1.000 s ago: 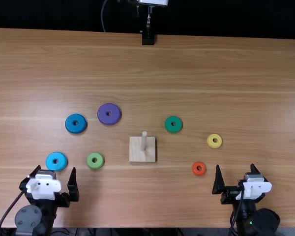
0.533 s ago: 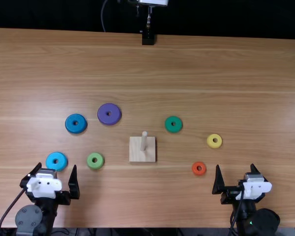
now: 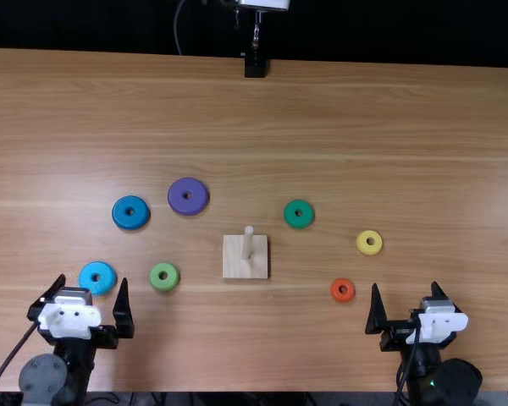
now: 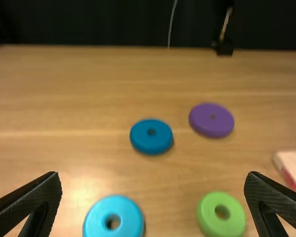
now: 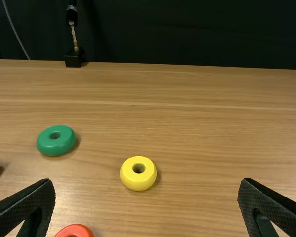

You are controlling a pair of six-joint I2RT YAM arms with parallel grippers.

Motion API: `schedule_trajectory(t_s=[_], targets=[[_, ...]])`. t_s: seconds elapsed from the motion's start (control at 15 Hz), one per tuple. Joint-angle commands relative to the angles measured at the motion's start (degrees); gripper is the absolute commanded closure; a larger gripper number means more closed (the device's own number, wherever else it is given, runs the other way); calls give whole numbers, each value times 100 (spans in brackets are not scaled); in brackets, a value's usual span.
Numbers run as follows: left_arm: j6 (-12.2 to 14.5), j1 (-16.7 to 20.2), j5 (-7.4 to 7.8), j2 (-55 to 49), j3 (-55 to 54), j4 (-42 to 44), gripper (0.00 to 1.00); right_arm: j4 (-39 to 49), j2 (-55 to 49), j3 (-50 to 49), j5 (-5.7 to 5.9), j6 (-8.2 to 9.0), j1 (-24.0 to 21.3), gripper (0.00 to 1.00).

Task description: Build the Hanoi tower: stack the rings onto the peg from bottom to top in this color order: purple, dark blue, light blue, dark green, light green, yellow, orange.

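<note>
Light blue ring (image 3: 97, 268) lies nearest my left end effector (image 3: 93, 279), just ahead of its widely spread fingers, with the light green ring (image 3: 156, 276) beside it, toward the peg (image 3: 248, 244). Orange ring (image 3: 335, 289) and yellow ring (image 3: 363, 243) lie near my right end effector (image 3: 405, 286), also spread wide. Farther off, the peg stands upright on its wooden base (image 3: 234, 264) between my two sides; beyond are the dark green ring (image 3: 299, 205), dark blue ring (image 3: 121, 212) and purple ring (image 3: 177, 196), flat on the surface (image 3: 254, 127).
</note>
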Motion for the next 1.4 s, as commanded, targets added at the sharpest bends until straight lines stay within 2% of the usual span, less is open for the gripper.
schedule_trajectory(t_s=[0.0, 0.13, 0.33, 0.47, 0.6, 0.73, 0.8, 0.87, 0.93, 1.13, 1.2, 1.27, 1.33], targets=[[35, 52, -77, -116, 219, 13, 0, -440, -10, -409, -77, 32, -86, 0], [45, 8, -172, 174, 518, 13, 0, -440, -10, -409, -77, 32, -86, 0], [66, -10, -141, 1273, 1177, -29, 0, -440, -10, -409, -77, 32, -86, 0], [77, -352, -246, 2055, 1854, -39, 0, -440, -10, -409, -77, 32, -86, 0], [140, -344, -320, 2662, 2443, -50, 0, -440, -10, -409, -77, 32, -86, 0], [372, -256, -267, 3435, 2961, -103, 0, -440, -10, -409, -77, 32, -86, 0], [573, -317, -341, 3910, 3418, -293, 0, -440, -10, -409, -77, 32, -86, 0], [741, -449, -341, 4358, 3832, -577, 0, -440, -10, -409, -77, 32, -86, 0], [847, -449, -267, 4798, 4227, -820, 0, -440, -10, -409, -77, 42, -86, 0], [889, -528, -215, 5923, 5194, -1200, 0, -440, -10, -409, -77, 42, -86, 0], [889, -555, -99, 6177, 5378, -1200, 0, -440, -10, -409, -77, 32, -86, 0], [857, -555, 155, 6485, 5589, -1200, 0, -440, -10, -409, -88, 32, -86, 0], [815, -555, 545, 6872, 5809, -1200, 0, -440, -10, -409, -77, 32, -86, 0]])
